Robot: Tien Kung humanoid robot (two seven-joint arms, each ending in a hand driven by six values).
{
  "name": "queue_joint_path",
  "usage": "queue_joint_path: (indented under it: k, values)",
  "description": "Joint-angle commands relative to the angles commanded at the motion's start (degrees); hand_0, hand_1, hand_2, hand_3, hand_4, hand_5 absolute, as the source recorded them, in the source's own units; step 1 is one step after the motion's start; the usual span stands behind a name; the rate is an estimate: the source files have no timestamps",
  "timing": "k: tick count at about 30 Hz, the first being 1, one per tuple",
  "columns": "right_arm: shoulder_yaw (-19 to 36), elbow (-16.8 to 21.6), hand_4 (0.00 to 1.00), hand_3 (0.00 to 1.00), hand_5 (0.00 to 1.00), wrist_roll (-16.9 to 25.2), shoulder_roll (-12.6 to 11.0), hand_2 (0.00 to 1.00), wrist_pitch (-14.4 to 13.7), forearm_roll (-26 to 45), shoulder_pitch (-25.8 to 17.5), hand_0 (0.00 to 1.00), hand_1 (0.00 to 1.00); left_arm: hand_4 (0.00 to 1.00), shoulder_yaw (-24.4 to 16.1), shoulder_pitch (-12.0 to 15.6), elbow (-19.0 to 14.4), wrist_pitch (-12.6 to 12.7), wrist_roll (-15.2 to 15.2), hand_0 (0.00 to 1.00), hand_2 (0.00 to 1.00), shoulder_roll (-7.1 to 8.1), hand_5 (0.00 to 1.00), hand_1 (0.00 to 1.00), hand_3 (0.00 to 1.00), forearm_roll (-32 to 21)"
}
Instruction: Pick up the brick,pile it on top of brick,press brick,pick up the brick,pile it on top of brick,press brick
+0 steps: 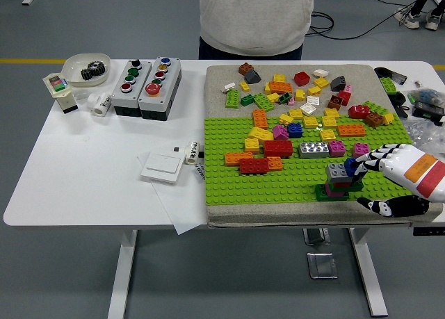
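Nearest you, your right hand (403, 169) is reaching in from the right edge, and its fingers (366, 162) are curling around the blue brick (351, 167), pinching it against the small stack (337, 182). That stack is sitting on a dark green brick (332, 192) on the green baseplate (229, 183), with a pink layer and a grey brick (337, 170) just left of the fingertips. Whether the blue brick is fully seated on the studs you cannot tell from here.

The thumb is hanging low, below the fingers and near the front edge of the grey mat (278, 215), so it is giving little support.

The risk, as I judge it, is a sideways push: if you are pressing from the right rather than straight down, the narrow stack could be tipping left or sliding off its base. An off-stud brick would also be jamming crooked.

Farther from the fingers, red, orange and yellow loose bricks (278, 149) are lying scattered. Beyond them, a person (254, 20) is standing at the far side of the worktop (83, 166).
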Motion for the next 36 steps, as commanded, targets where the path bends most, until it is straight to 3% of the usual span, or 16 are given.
queue_joint_path:
  k: [21,29,31,36]
  values:
    - [1.88,1.22,0.723,0.599,0.416,0.38,-0.15,0.716,-1.7,2.03,1.23,0.671,0.66,0.564,0.34,-0.03,0.0,-0.12,-0.31,0.617,0.689,0.07,0.618,0.721,0.552,-0.58]
    - [0.19,1.9,0.736,0.612,0.409,-3.14,-0.15,0.717,-3.17,6.34,6.1,0.684,0.661,0.564,0.46,0.12,0.0,-0.14,-0.36,0.616,0.688,0.06,0.618,0.721,0.552,-0.85]
    - [-0.78,2.15,0.774,0.67,0.415,-4.64,-0.06,0.733,-3.63,6.68,8.09,0.724,0.682,0.565,0.46,0.19,0.01,-0.15,-0.34,0.614,0.688,0.08,0.62,0.719,0.551,-0.84]
    - [-4.21,0.71,0.774,0.67,0.415,-8.73,0.63,0.733,-4.67,6.07,13.73,0.724,0.682,0.565,0.55,0.35,0.05,-0.18,-0.45,0.614,0.688,0.12,0.62,0.719,0.551,-1.14]
